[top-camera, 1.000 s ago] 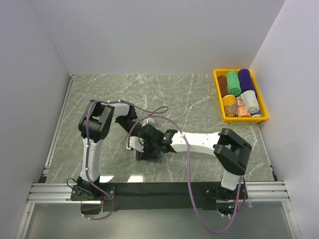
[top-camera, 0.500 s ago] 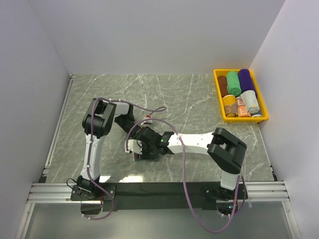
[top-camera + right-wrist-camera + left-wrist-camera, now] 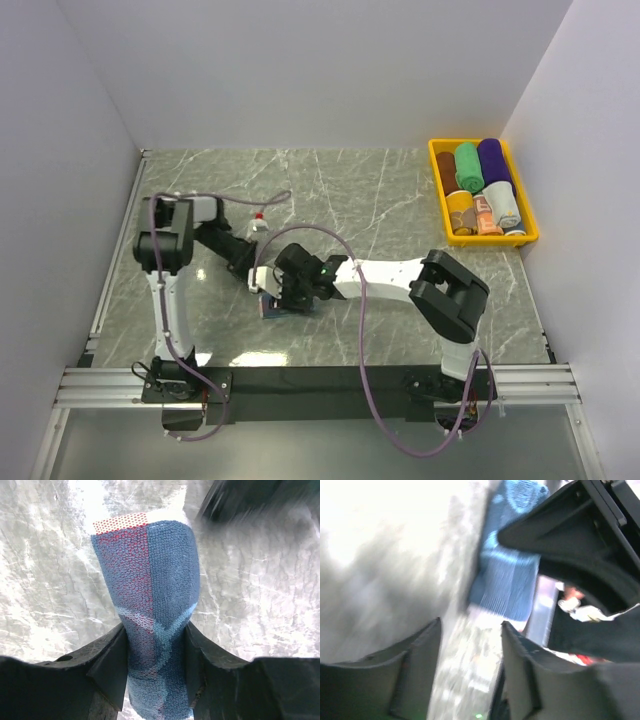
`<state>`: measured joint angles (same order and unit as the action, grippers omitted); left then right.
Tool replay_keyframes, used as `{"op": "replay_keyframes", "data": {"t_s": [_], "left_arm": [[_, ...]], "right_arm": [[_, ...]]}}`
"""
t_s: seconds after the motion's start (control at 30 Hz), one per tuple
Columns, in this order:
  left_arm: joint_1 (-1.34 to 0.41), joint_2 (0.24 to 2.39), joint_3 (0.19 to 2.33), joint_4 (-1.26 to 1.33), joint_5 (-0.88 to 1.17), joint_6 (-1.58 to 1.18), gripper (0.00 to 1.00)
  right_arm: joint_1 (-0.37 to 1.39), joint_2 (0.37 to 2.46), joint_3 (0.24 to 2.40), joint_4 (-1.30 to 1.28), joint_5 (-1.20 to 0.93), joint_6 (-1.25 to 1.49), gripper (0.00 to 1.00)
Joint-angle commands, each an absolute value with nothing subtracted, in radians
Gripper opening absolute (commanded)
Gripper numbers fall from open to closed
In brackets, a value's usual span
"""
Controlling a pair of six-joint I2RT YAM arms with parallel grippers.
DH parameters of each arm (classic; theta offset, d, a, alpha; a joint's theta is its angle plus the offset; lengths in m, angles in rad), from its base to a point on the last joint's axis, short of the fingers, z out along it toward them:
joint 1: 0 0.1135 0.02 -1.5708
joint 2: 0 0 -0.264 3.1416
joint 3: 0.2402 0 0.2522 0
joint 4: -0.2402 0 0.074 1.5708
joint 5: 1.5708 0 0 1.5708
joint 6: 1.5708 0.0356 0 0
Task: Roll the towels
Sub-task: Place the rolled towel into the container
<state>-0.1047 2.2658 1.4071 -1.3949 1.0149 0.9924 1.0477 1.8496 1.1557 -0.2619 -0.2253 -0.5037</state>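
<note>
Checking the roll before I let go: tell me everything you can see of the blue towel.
The blue towel is a tight roll of terry cloth, dark blue with paler print and a white, red-dotted edge at its far end. It lies on the marble table, its near end clasped between the fingers of the right gripper. The left gripper stands open, clear of it.
</note>
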Motion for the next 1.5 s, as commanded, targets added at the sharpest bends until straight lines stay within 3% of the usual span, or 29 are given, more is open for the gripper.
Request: {"op": "replay_keyframes", "data": {"t_s": [0.0, 0.13, 0.2, 0.33, 0.5, 0.67, 0.83, 1.03, 1.23, 1.47], "left_arm": [[-0.003, 2.148, 1.405, -1.326, 0.962, 1.008, 0.57], [0.093, 1.973, 1.385, -1.171, 0.971, 0.873, 0.8], [0.104, 1.896, 1.367, -1.06, 0.953, 0.78, 0.99], [0.095, 1.689, 1.356, -0.899, 0.885, 0.641, 1.0], [0.06, 1.611, 1.397, -0.87, 0.854, 0.56, 1.0], [0.006, 1.577, 1.393, -0.865, 0.871, 0.505, 0.99], [-0.058, 1.543, 1.362, -0.796, 0.868, 0.439, 0.99], [-0.075, 1.563, 1.385, -0.787, 0.887, 0.393, 1.0], [-0.081, 1.568, 1.393, -0.828, 0.877, 0.387, 0.99], [-0.084, 1.604, 1.505, -1.032, 0.815, 0.492, 1.0]], "right_arm": [[1.019, 1.907, 1.167, -0.422, -0.268, -0.436, 0.0], [0.933, 1.885, 1.244, -0.48, -0.313, -0.313, 0.0], [0.853, 1.87, 1.261, -0.512, -0.351, -0.275, 0.0], [0.709, 1.824, 1.305, -0.572, -0.416, -0.21, 0.0], [0.479, 1.761, 1.347, -0.675, -0.456, -0.202, 0.0], [0.234, 1.706, 1.449, -0.759, -0.362, -0.236, 0.0], [-0.024, 1.784, 1.671, -0.865, -0.235, -0.252, 0.0], [-0.147, 1.942, 1.951, -0.992, -0.135, -0.248, 0.0], [-0.25, 2.045, 2.095, -1.081, -0.106, -0.267, 0.0], [-0.27, 2.049, 2.027, -1.071, -0.072, -0.261, 0.0]]}}
